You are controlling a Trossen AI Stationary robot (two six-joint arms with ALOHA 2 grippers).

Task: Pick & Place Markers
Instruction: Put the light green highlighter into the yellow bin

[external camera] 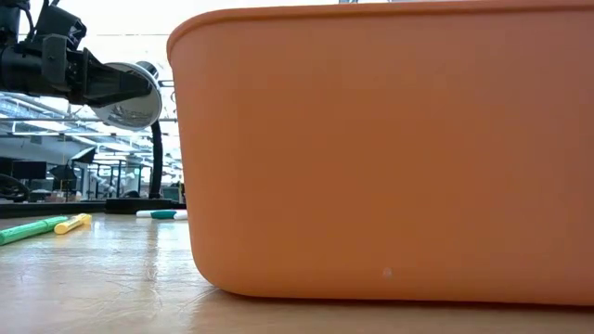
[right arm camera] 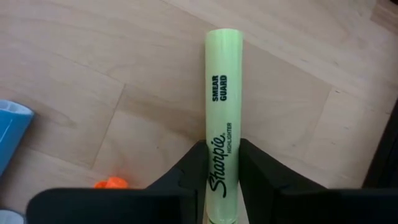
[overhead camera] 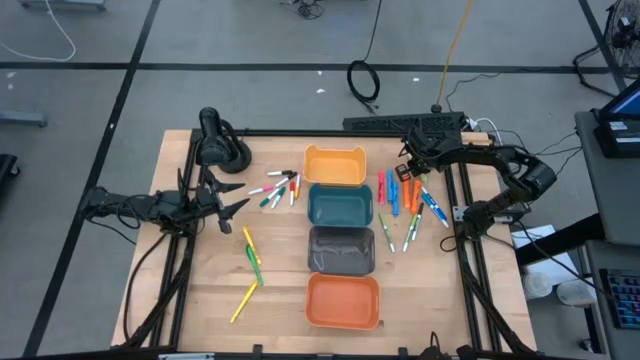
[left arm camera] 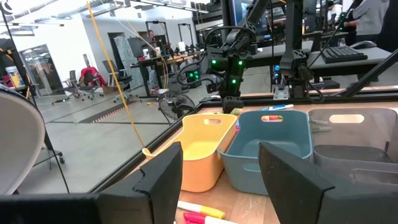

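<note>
Loose markers lie flat on the wooden table on both sides of a column of bins: one cluster (overhead camera: 408, 205) to the right, another (overhead camera: 278, 188) to the left, and yellow and green ones (overhead camera: 250, 258) nearer the front. My right gripper (overhead camera: 411, 162) is at the far right, above the right cluster, slanting down. It is shut on a pale green highlighter (right arm camera: 222, 93). My left gripper (left arm camera: 221, 186) waits open at the table's left edge (overhead camera: 230, 200), pointing level toward the bins, with nothing between its fingers. My right gripper pinches the highlighter's barrel (right arm camera: 219, 158) at its printed part, between its two fingers (right arm camera: 186, 171). The fingers come from above, slanting down, and grip across the highlighter, which lies nearly flat close to the table and sticks out sideways from between the fingertips. Whether its free end (right arm camera: 224, 40) touches the wood, I cannot tell.
The bins stand in a column down the table's middle: light orange (overhead camera: 335, 165) farthest, then teal (overhead camera: 340, 205), grey (overhead camera: 341, 250) and orange (overhead camera: 343, 302) nearest. A black stand (overhead camera: 215, 140) sits at the far left corner. Bare wood lies at the front left and front right.
</note>
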